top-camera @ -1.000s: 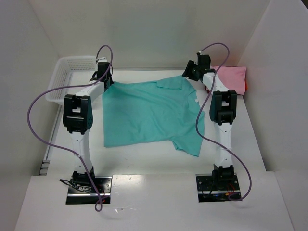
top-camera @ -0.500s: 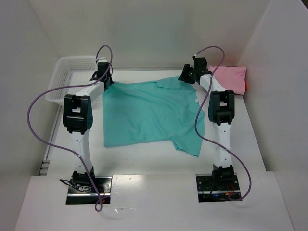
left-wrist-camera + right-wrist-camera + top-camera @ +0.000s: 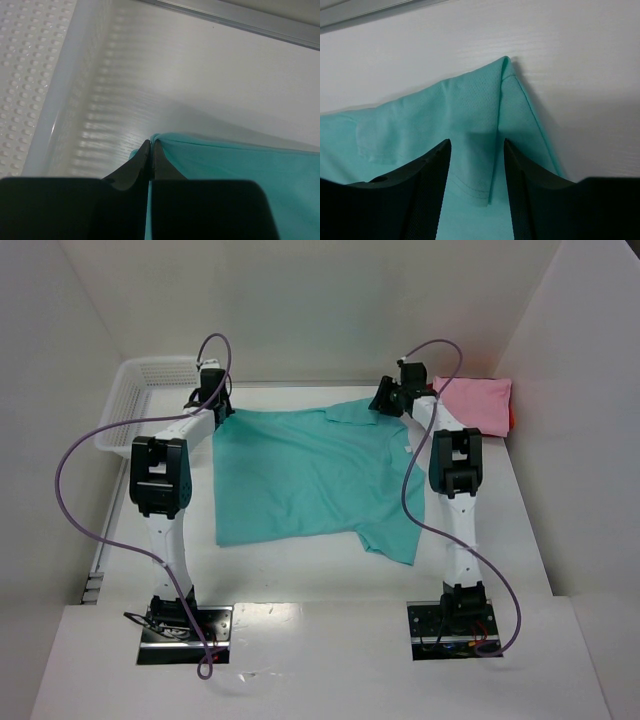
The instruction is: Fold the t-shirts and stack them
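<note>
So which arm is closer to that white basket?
Left. On the left arm the jaws pinch the teal shirt right beside the basket; on the right arm they straddle the shirt's opposite far corner, well away.

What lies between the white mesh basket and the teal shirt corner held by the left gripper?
Only a bare strip of white table, shown in the left wrist view; the left gripper is shut on the teal shirt at its corner.

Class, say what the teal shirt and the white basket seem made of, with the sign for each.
The teal shirt looks like matt knitted cloth: fine pique-like texture, stitched seams. The white basket is probably moulded plastic, faintly glossy: regular mesh pattern.
</note>
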